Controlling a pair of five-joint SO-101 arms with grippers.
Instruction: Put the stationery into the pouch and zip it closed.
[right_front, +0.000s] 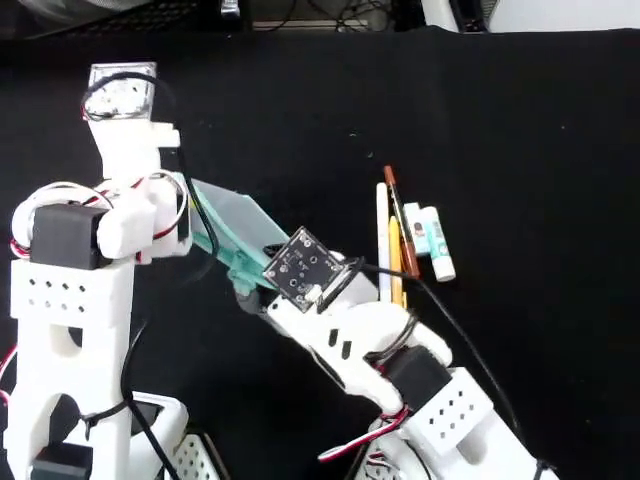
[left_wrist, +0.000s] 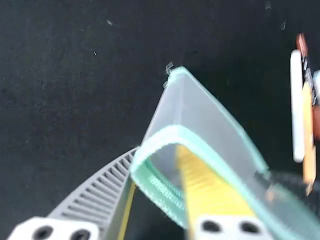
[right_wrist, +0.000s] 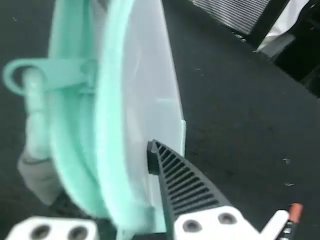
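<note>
A translucent pouch (right_front: 238, 218) with a mint-green zip hangs tilted above the black table, held between both arms. My left gripper (right_front: 196, 226) is open around the pouch's rim (left_wrist: 165, 135); a yellow finger (left_wrist: 200, 190) shows through the wall and a grey ribbed finger (left_wrist: 102, 192) lies outside. My right gripper (right_front: 252, 286) is shut on the pouch's other end, its black ribbed finger (right_wrist: 182, 185) pressed on the clear wall (right_wrist: 147, 75). The zip pull (right_wrist: 45, 72) is beside it. The stationery (right_front: 405, 235) lies on the table to the right: a white pen, pencils and a glue stick.
A black cloth (right_front: 520, 130) covers the table. The white pen (left_wrist: 297, 110) and an orange pencil (left_wrist: 309, 140) lie side by side just beyond the pouch. My right arm's cable (right_front: 455, 330) crosses near the pencils' lower ends. A mesh chair (right_wrist: 240, 15) stands behind the table.
</note>
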